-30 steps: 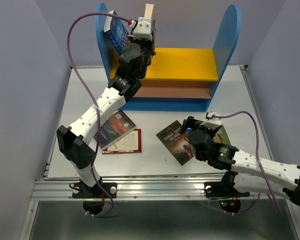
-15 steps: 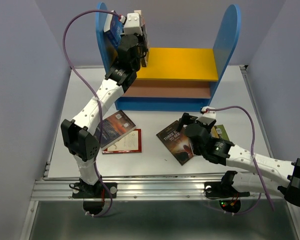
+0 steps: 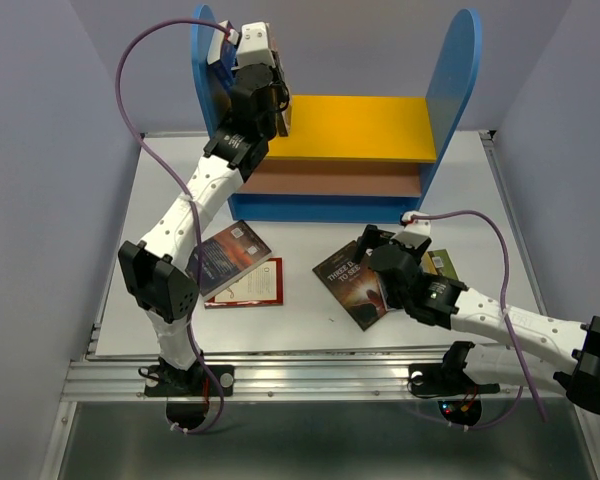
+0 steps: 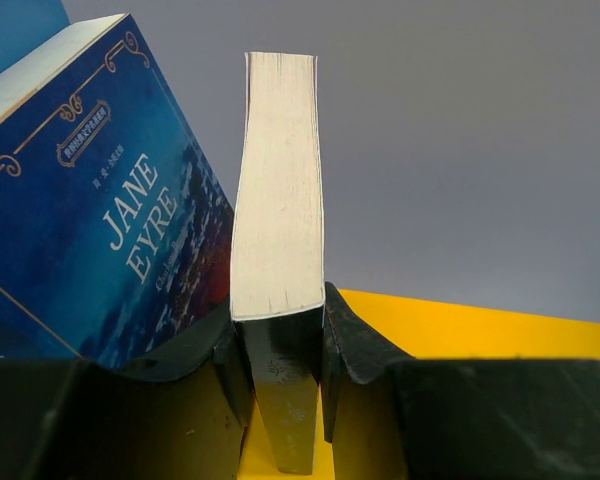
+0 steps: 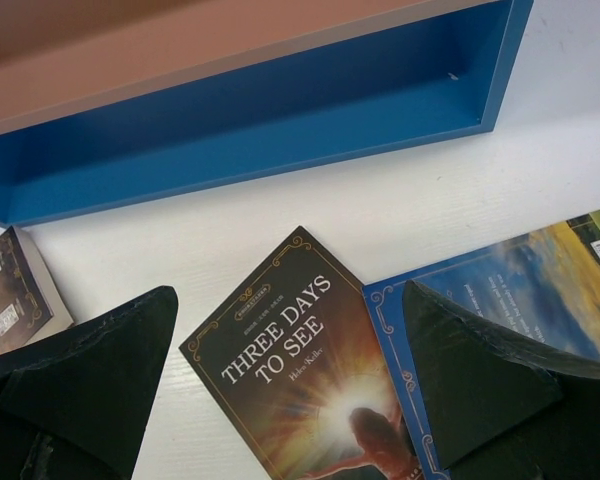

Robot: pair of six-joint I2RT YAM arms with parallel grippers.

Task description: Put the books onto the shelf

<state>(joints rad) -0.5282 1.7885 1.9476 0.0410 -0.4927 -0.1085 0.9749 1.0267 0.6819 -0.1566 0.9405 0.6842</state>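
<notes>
White tabletop (image 3: pixel 310 215) under pale lilac walls is what you are working over. Your left arm (image 3: pixel 195 200) rises from its base at near full stretch. It leans up and in to the left end of the shelf (image 3: pixel 460 70), with the wrist above the smooth yellow board (image 3: pixel 370 128). Your left gripper (image 4: pixel 280 320) is closed partway on a thick paperback (image 4: pixel 277 180), clamped low on both covers. It holds the paperback upright with the cream page edge facing the wrist camera. You cannot tell whether its foot rests on the board. Just left of it, a glossy blue book (image 4: pixel 110 210) leans toward the rounded side panel (image 3: pixel 202 60). Its gold-framed cover reads "JANE EYRE".

Your right arm (image 3: pixel 500 320) lies low and bent across the table. Your right gripper (image 5: pixel 288 300) points forward and slightly down, its black fingers (image 5: pixel 90 370) spread as wide as they go and holding nothing. Below the gap, flat on the table, is a brown book (image 3: pixel 348 282) with a gold border and a sunburst, titled "THREE DAYS TO SEE". Just beside its right edge lies a blue-bordered landscape book (image 5: pixel 500 290). Further left, a dark book (image 3: pixel 230 255) overlaps a white book (image 3: pixel 255 287) with a red border, both flat. Behind them are the shelf's matte brown lower board (image 3: pixel 330 178) and blue base (image 3: pixel 330 208).
</notes>
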